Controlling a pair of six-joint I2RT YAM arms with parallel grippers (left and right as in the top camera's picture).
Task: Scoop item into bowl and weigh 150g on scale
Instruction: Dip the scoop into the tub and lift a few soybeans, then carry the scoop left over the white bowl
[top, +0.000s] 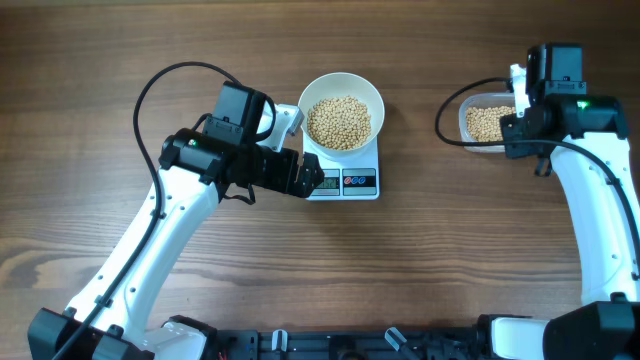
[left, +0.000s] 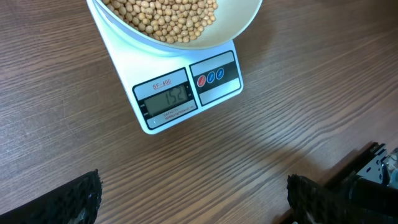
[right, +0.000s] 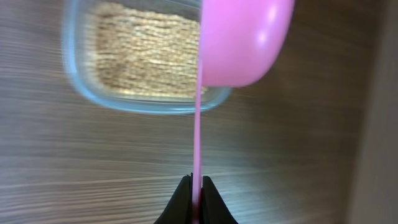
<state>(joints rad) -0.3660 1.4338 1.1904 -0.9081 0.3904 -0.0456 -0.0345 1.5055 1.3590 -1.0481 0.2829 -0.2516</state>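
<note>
Left gripper (left: 196, 208): jaws spread wide, empty, just beside the left edge of the small flat white square scale (left: 186, 87).
Round plain white bowl (top: 345, 80): on the scale; rigid, smooth; likely best gripped at the rim.
Small round tan-yellow beans (top: 338, 122): heaped in the bowl; light, loose, likely to roll.
Right gripper (right: 196, 198): pinching the thin handle of a pink plastic spoon (right: 242, 43), well right of the scale, over a clear plastic container (right: 81, 87).
Room: open wooden table (top: 420, 250) right of the scale.

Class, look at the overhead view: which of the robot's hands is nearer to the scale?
Left. The left hand hangs open right beside the scale, at its display end. The right hand is far off to the other side, by the clear container, gripping a pink scoop.
</note>
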